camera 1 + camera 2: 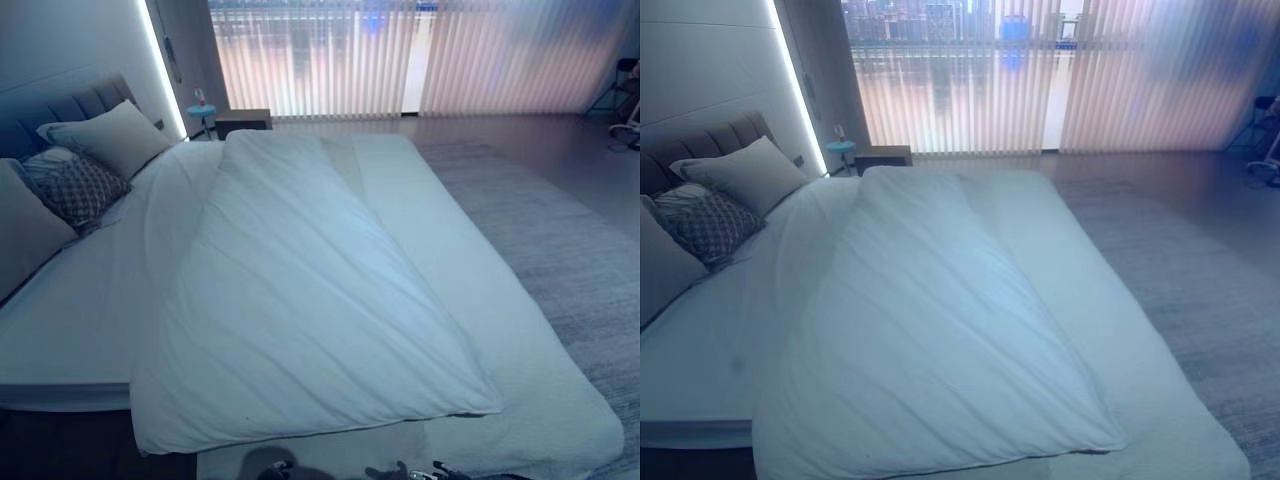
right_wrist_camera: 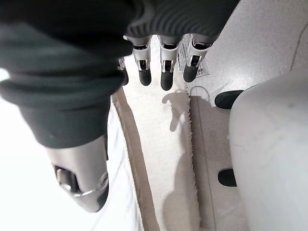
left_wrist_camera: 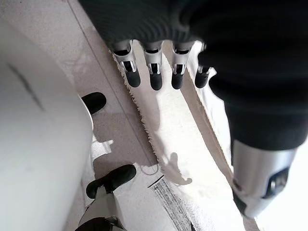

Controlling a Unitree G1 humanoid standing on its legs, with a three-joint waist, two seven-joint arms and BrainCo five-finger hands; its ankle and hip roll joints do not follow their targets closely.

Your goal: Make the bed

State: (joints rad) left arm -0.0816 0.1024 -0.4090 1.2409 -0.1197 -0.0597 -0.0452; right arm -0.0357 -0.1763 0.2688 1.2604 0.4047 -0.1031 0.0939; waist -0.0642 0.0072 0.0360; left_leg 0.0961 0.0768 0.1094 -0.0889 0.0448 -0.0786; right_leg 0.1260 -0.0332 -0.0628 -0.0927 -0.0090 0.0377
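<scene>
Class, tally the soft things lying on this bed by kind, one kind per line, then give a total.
Plain grey pillows: 2
Dark patterned cushion: 1
White rumpled duvet: 1
Total: 4

A white duvet (image 1: 300, 300) lies crumpled and askew across the middle of the bed (image 1: 70, 340). Pillows (image 1: 85, 165) sit at the frame's upper left.
</scene>
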